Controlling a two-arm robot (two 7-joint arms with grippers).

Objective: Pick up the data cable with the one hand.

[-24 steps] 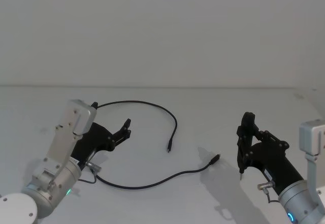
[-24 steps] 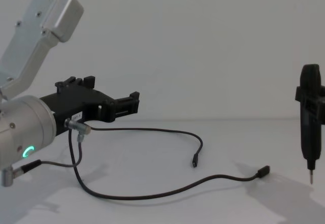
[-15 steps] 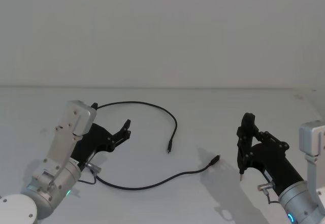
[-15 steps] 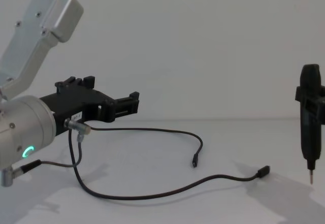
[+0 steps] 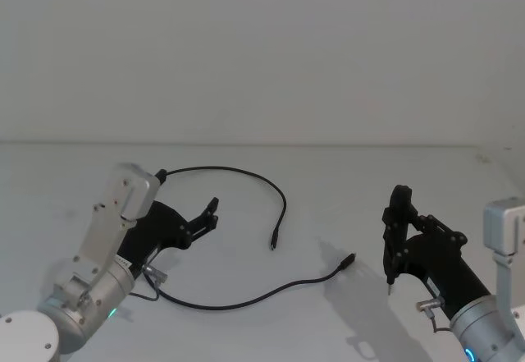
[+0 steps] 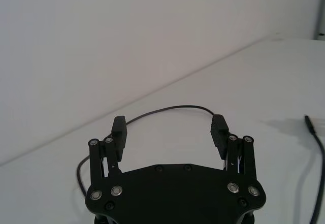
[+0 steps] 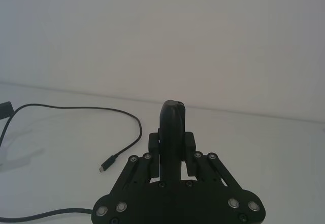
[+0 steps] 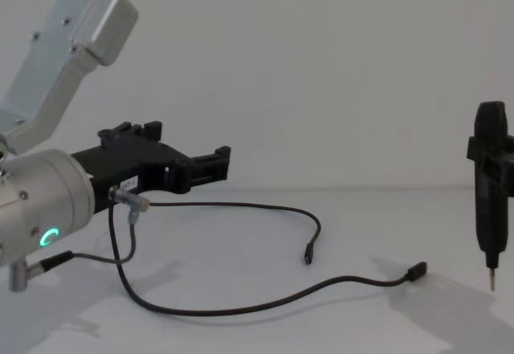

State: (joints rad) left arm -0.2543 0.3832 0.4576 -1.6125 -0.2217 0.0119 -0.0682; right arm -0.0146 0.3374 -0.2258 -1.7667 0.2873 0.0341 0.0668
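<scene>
Now: open pincer poised by the cable's loop

Plenty of bare white table [image 5: 344, 173] out there, running clear back to the wall, with a wide gap between the two arms. The data cable [image 5: 284, 203] sprawls left of centre, one plug lying mid-table, the other nearer the right arm. Left gripper [image 5: 212, 214] hangs just above the cable's near-left bend, fingers [image 6: 119, 131] spread wide, nothing between them, touching nothing. Over on the right, the right gripper [image 5: 399, 224] sits well apart from the cable, clamped on an upright pin-tipped tool [image 8: 489, 185].
</scene>
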